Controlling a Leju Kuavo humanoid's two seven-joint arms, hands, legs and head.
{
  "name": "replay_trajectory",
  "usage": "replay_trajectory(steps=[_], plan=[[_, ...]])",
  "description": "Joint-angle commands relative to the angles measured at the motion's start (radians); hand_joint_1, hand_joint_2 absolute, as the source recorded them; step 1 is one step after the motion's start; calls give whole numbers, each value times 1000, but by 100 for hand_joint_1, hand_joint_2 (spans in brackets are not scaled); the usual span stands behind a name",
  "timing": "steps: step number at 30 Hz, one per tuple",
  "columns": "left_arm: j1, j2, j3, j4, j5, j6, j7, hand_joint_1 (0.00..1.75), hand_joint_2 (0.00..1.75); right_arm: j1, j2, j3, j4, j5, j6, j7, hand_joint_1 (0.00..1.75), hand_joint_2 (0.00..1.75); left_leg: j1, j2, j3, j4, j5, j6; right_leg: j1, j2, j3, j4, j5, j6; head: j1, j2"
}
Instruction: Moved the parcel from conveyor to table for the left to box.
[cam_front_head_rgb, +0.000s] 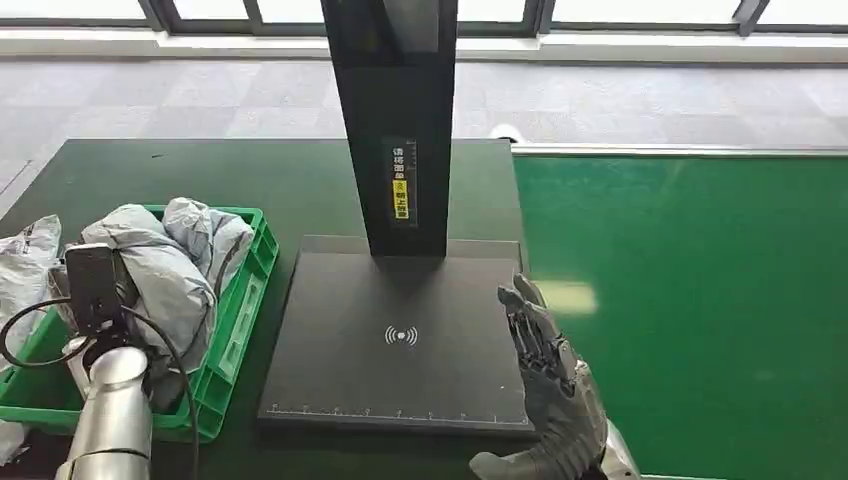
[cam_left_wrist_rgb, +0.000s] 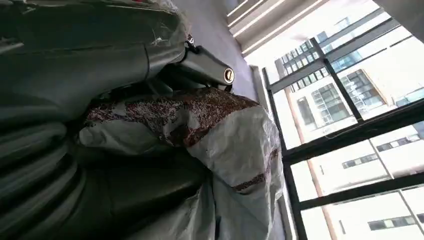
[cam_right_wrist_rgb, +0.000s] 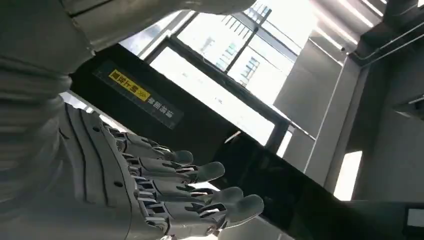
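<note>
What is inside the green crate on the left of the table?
The green crate holds crumpled grey parcel bags, piled above its rim. The left hand is down among them. The bags and left arm cover the crate's floor, so anything beneath cannot be seen.

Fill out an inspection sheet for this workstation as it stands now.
Surface: dark green table; black scanner platform under a black post.
Job's things: grey parcels heaped in green crate; green conveyor belt bare.
Clutter: another grey parcel outside the crate.
Hands: right hand holds nothing, fingers extended beside the platform; left hand is pressed among the parcels, grip unclear.
Cables: black cable looping at the left wrist.
Surroundings: windows, grey floor.
</note>
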Motion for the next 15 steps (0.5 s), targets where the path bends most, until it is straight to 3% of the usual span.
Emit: replay_trajectory(steps=[1, 9, 15], plan=[[57, -68, 82, -24, 53, -22, -34, 0, 0, -34, 15, -20, 71, 3, 9, -25, 0, 175, 1, 3, -1, -4, 2, -1, 1, 3, -1, -4, 3, -1, 0, 0], [248, -206, -42, -401, 360, -105, -101, 0, 0, -12, 28, -24, 53, 17, 18, -18, 0, 175, 0, 2, 2, -3, 0, -1, 0, 1, 0, -2, 1, 0, 0, 0], [354, -239, -156, -554, 255, 43, -102, 0, 0, -17, 27, -9, 71, 2, 32, -9, 0, 175, 1, 3, 4, -2, -1, 0, 1, 2, -1, -5, 2, -1, 0, 0]])
